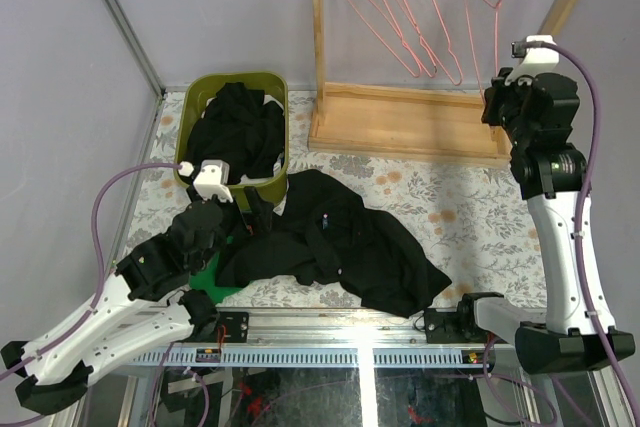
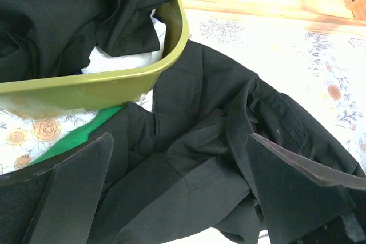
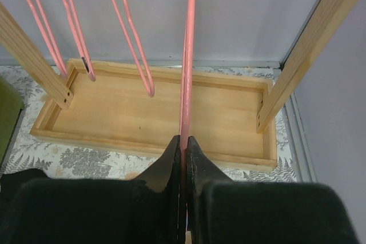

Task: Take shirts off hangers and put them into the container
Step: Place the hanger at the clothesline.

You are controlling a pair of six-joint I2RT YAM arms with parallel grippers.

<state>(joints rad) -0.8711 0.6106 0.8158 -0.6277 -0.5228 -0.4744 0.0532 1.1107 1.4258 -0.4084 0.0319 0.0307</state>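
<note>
Your loose black shirt (image 1: 345, 247) lies crumpled on the floral bench (image 1: 470, 202), its edge against the near wall of the olive container (image 1: 238, 78). A second black shirt (image 1: 235, 127) is heaped inside that over a white shirt (image 2: 123, 61). Your left gripper (image 2: 178, 141) hovers over the loose shirt with jaws spread wide, near a green cloth (image 2: 80, 135), while your right gripper (image 3: 184, 141) is pinching the wire of a bare pink hanger (image 3: 187, 55) on the wooden rack (image 1: 410, 122), beside the other bare hangers (image 3: 150, 91).
</note>
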